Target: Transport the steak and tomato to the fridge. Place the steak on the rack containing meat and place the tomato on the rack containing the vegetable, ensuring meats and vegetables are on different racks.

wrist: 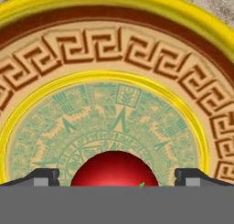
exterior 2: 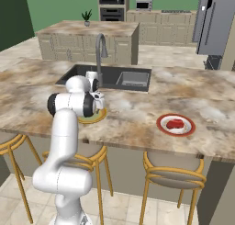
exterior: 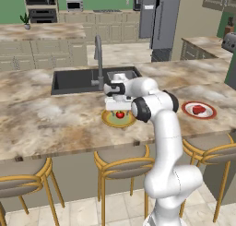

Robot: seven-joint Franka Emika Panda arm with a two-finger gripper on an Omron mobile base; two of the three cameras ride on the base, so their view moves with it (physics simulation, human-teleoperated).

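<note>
A red tomato (exterior: 120, 114) (wrist: 114, 169) sits on a yellow patterned plate (exterior: 112, 121) (wrist: 114, 45) (exterior 2: 94, 118) on the marble island counter. My gripper (exterior: 119, 110) (wrist: 114, 176) hangs straight down over it, open, with a fingertip on each side of the tomato and not touching it. The steak (exterior: 198, 110) (exterior 2: 174, 124) lies on a red-rimmed white plate (exterior: 208, 115) (exterior 2: 161, 126) further right along the counter. The fridge (exterior: 159, 18) (exterior 2: 215, 22) stands across the kitchen floor behind the island, its doors ajar.
A dark sink (exterior: 76, 80) (exterior 2: 112, 75) with a tall faucet (exterior: 98, 59) (exterior 2: 98, 52) lies just behind the tomato plate. Bar stools (exterior: 122, 167) (exterior 2: 174, 173) line the island's near side. A second counter (exterior: 41, 31) with a potted plant (exterior: 26, 20) stands beyond.
</note>
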